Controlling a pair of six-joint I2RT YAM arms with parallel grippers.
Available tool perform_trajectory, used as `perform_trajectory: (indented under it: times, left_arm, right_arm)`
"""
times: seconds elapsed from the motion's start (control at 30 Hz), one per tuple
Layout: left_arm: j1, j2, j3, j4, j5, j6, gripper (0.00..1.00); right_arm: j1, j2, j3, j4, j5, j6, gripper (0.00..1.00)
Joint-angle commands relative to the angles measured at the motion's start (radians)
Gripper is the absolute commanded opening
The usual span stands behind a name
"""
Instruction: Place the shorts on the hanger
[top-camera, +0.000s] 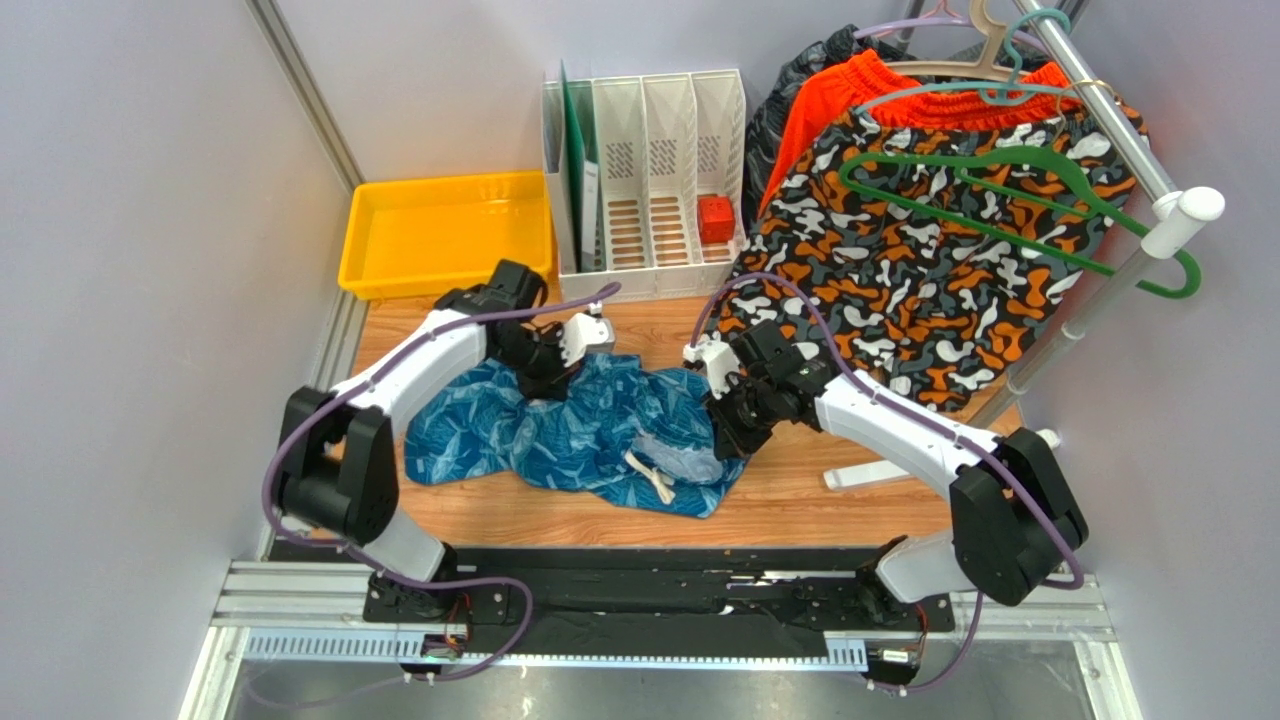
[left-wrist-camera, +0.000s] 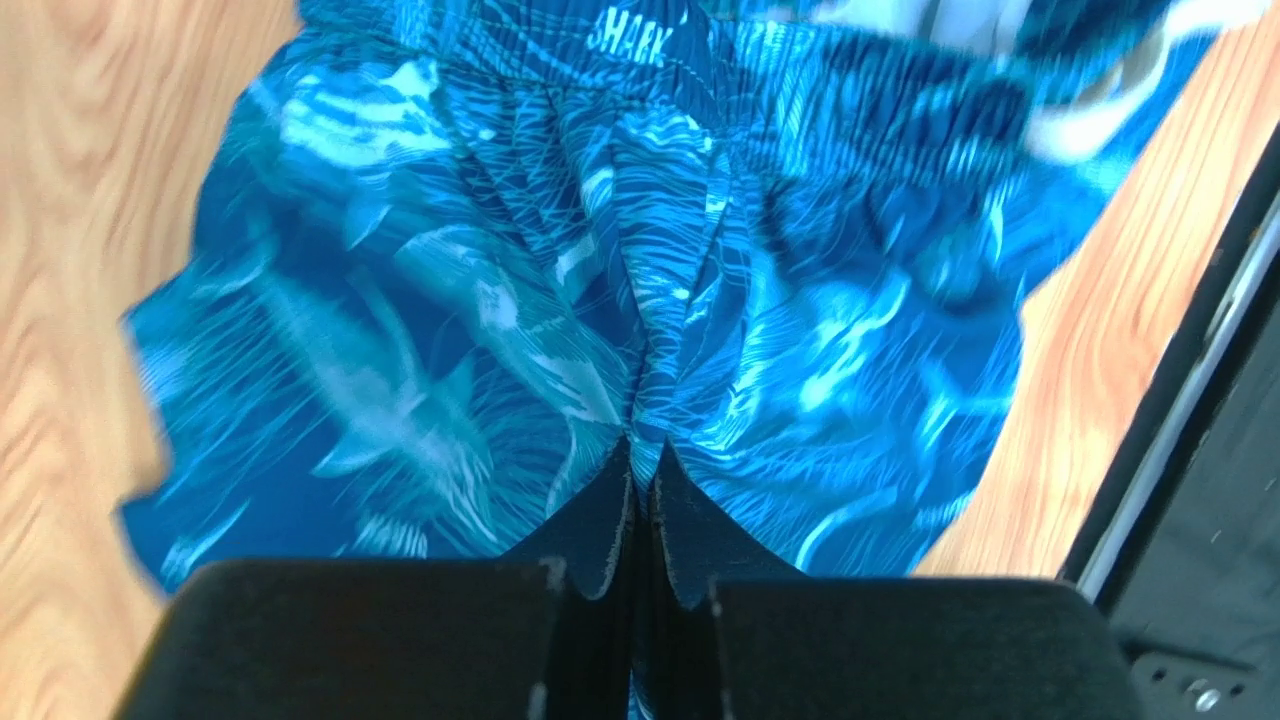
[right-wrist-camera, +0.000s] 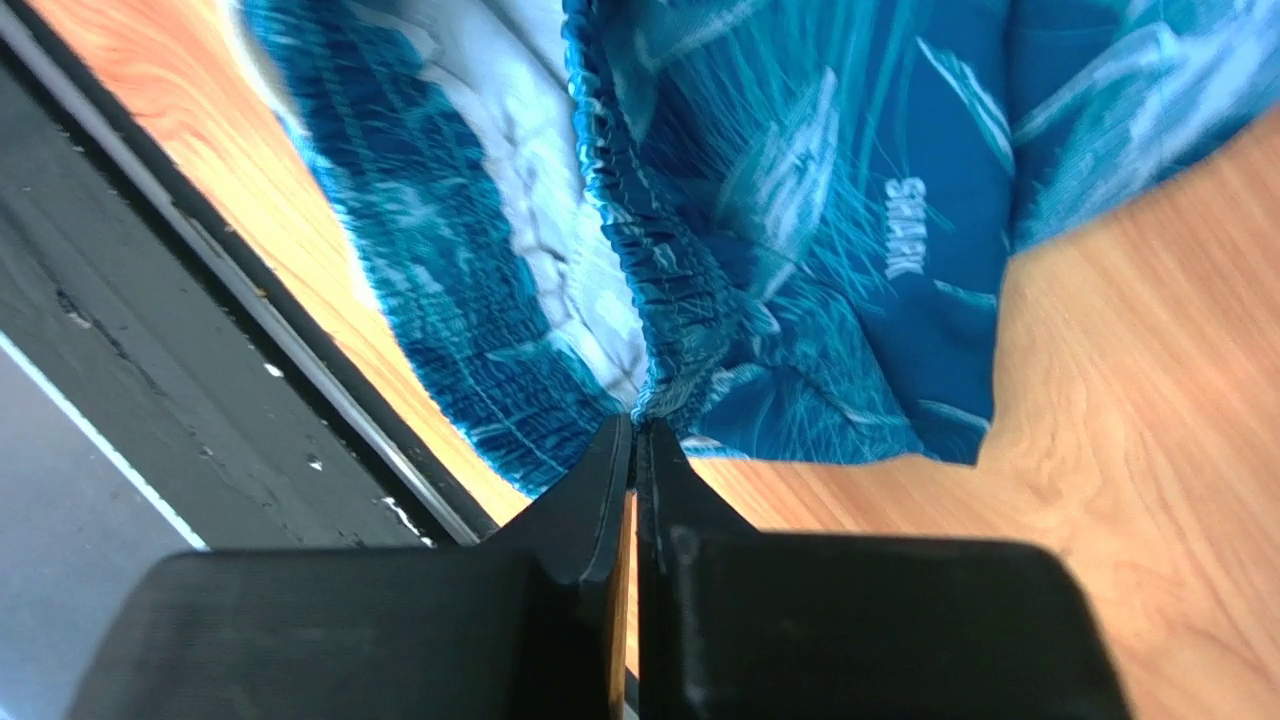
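1. Currently, the shorts (top-camera: 579, 428) lie crumpled on the wooden table (top-camera: 842, 503), between my 2 arms and close to the near edge, with the white drawstring (top-camera: 654, 477) showing on top.
2. On the left wrist view, the left gripper (left-wrist-camera: 643, 458) has its fingers pressed together, and creases in the blue print run straight into the tips, so I read it as pinching a fold of the fabric.
3. From above, that left gripper (top-camera: 564, 360) sits at the far edge of the garment.
4. On the right wrist view, the right gripper (right-wrist-camera: 636, 428) is closed the same way, with the gathered elastic waistband running down into its tips.
5. From above, the right gripper (top-camera: 732, 413) is at the right edge of the garment.
6. Well apart from all this, the hanger (top-camera: 1040, 155), dark green, sits up at the rail (top-camera: 1120, 143) at the right rear, lying across the front of the camouflage shorts (top-camera: 902, 285).
7. Behind the arms I see a yellow tray (top-camera: 443, 233) and, just beside it, a white file rack (top-camera: 654, 165).
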Motion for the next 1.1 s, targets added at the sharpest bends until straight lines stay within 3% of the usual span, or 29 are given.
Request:
perform_trajectory:
  times: [0.0,0.17,0.2,0.27,0.3,0.37,0.4,0.5,0.7,0.83,0.93,1.0,1.07]
  left_arm:
    - [0.088,-0.259,-0.097,-0.092,-0.014,0.168,0.0]
    - [0.206,-0.433,-0.266,-0.183,-0.068,0.381,0.0]
    - [0.217,-0.434,-0.294,-0.199,-0.074,0.41,0.1]
    - [0.228,-0.419,-0.308,-0.22,-0.074,0.433,0.21]
    - [0.228,-0.415,-0.305,-0.23,-0.059,0.432,0.33]
    - [0.228,-0.414,-0.26,-0.253,0.036,0.395,0.48]
    - [0.226,-0.416,-0.237,-0.25,0.07,0.368,0.7]
    - [0.182,-0.398,-0.138,-0.181,0.138,0.199,0.87]
    - [0.007,-0.261,-0.064,-0.034,0.044,-0.121,0.95]
    - [-0.045,-0.146,-0.067,0.098,-0.152,-0.24,0.95]
    - [-0.053,-0.07,-0.038,0.119,-0.197,-0.29,0.92]
    - [-0.068,-0.037,-0.018,0.125,-0.217,-0.315,0.89]
    - [-0.079,-0.01,-0.012,0.125,-0.205,-0.32,0.72]
  right_arm:
    - [-0.038,-0.052,-0.005,0.024,0.046,0.008,0.0]
    - [-0.07,-0.086,-0.011,0.018,0.05,0.039,0.0]
    - [-0.072,-0.087,-0.011,0.019,0.052,0.044,0.0]
    - [-0.072,-0.087,-0.011,0.024,0.055,0.047,0.0]
    - [-0.072,-0.087,-0.008,0.03,0.057,0.047,0.0]
    - [-0.072,-0.09,-0.002,0.036,0.058,0.044,0.0]
    - [-0.072,-0.094,0.004,0.036,0.057,0.039,0.0]
    - [-0.072,-0.11,0.009,0.036,0.046,0.025,0.0]
    - [-0.072,-0.141,0.0,0.036,0.061,0.024,0.0]
    - [-0.072,-0.153,0.003,0.033,0.063,0.041,0.0]
    - [-0.072,-0.16,0.003,0.029,0.067,0.053,0.0]
    - [-0.072,-0.163,0.007,0.026,0.067,0.058,0.0]
    - [-0.073,-0.167,0.013,0.018,0.076,0.059,0.0]
